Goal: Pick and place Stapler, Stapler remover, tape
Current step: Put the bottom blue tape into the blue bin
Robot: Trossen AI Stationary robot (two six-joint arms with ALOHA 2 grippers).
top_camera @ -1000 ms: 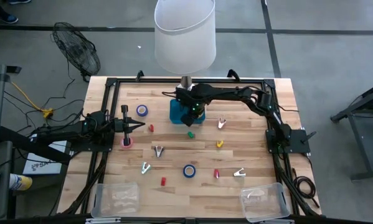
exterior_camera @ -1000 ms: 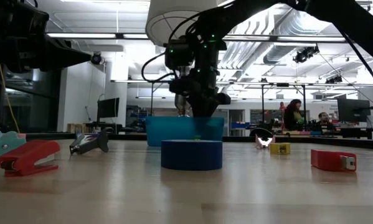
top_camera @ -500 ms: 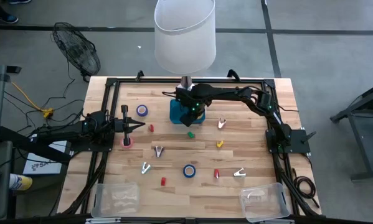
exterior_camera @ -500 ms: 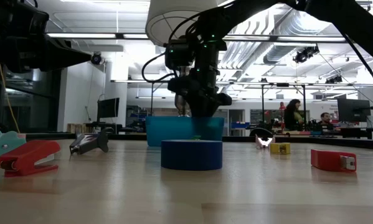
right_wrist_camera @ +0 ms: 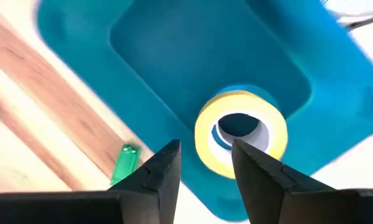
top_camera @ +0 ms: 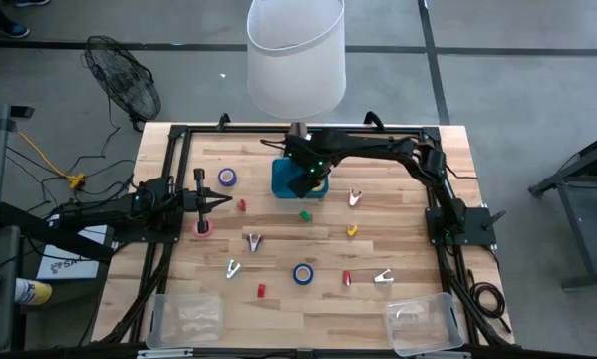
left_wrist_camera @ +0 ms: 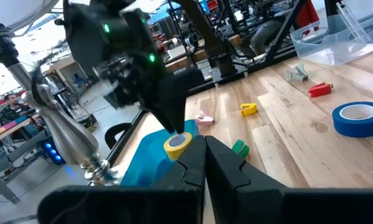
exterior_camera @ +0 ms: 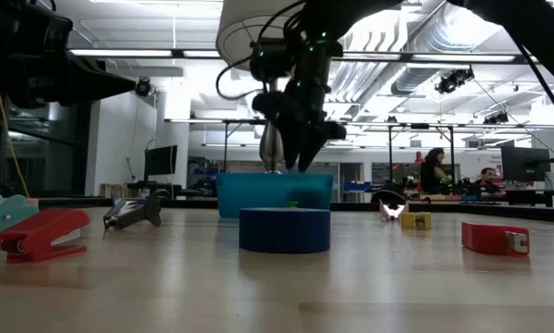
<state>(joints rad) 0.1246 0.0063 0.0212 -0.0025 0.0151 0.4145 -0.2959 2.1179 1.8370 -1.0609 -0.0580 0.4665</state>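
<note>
A yellow tape roll [right_wrist_camera: 241,132] rests in the blue bin [right_wrist_camera: 174,74], which stands at the far middle of the counter [top_camera: 398,299]. The right gripper [right_wrist_camera: 205,165] has its fingers parted above the ring, holding nothing; the left wrist view shows the roll [left_wrist_camera: 177,142] below the tips of that gripper, lying in the bin [left_wrist_camera: 150,158]. The right arm reaches leftward from its base along the far edge, wrist turned down. The left gripper [top_camera: 218,202] hovers level at the left side, fingers closed and holding nothing, near a pink tape roll [top_camera: 203,228]. A blue tape roll [exterior_camera: 284,230] sits nearest the low camera.
</note>
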